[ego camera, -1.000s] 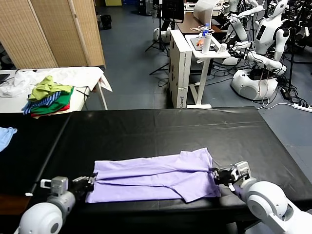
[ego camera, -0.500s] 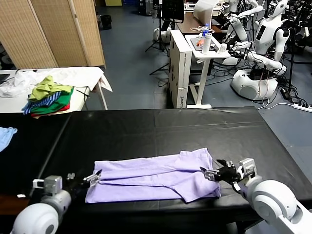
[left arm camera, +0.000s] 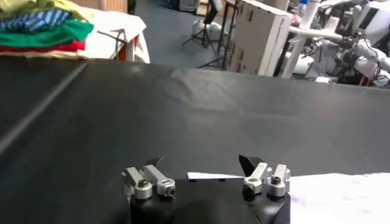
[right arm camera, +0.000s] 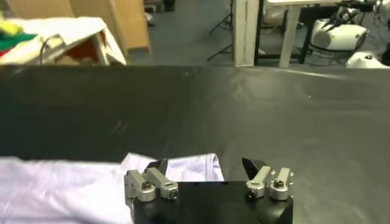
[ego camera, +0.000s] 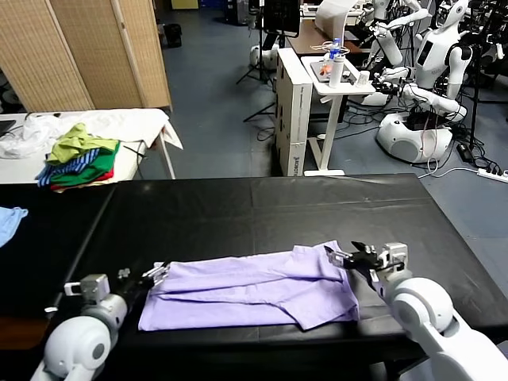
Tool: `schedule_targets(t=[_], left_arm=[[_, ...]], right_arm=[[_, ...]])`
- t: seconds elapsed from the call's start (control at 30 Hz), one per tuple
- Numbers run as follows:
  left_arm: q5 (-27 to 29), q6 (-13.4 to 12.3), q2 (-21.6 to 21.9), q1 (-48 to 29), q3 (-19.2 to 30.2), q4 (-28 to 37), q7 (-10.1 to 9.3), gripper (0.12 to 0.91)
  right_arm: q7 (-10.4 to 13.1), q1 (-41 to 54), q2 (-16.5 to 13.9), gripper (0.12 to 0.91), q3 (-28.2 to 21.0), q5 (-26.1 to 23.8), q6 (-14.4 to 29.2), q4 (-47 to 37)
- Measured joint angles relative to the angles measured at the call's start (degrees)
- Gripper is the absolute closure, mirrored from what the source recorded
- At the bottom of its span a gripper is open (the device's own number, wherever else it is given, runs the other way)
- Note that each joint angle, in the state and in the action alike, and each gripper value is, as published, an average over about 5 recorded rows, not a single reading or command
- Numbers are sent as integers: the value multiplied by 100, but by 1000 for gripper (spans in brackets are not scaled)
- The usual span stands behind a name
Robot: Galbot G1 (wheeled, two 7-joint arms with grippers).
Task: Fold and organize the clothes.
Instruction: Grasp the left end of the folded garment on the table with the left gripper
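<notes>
The pale lavender T-shirt lies flat on the black table, folded into a long band near the front edge. My left gripper is open and empty at the shirt's left end, just above its far corner. In the left wrist view the shirt shows beside and under the open jaws. My right gripper is open and empty over the shirt's far right corner. In the right wrist view the shirt lies below, its corner between the fingers.
A green, striped-blue and red clothes pile sits on a white table at the back left. A light blue cloth lies at the far left. A white cart and other robots stand behind the table.
Both grippers have opened and moved from about the middle of the shirt's ends back toward its far corners. The shirt has stayed flat in place.
</notes>
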Motion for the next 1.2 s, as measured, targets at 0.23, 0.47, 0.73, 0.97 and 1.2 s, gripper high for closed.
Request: schedule_targets(t=[0.23, 0.47, 0.73, 0.97, 1.2], left_arm=[[53, -2, -56, -27, 67, 104, 5, 138], [178, -14, -113, -48, 134, 195, 16, 427], [597, -176, -130, -62, 204, 231, 127, 848], [726, -215, -149, -88, 248, 260, 145, 881], [836, -213, -170, 2, 178, 84, 127, 746]], right_arm=[[-35, -12, 125, 410, -4, -110, 7, -141], [-39, -87, 193, 805, 3, -297, 155, -147], [377, -277, 270, 871, 36, -359, 369, 17], [303, -357, 282, 813, 106, -281, 276, 108], [62, -537, 108, 411, 341, -158, 152, 401]])
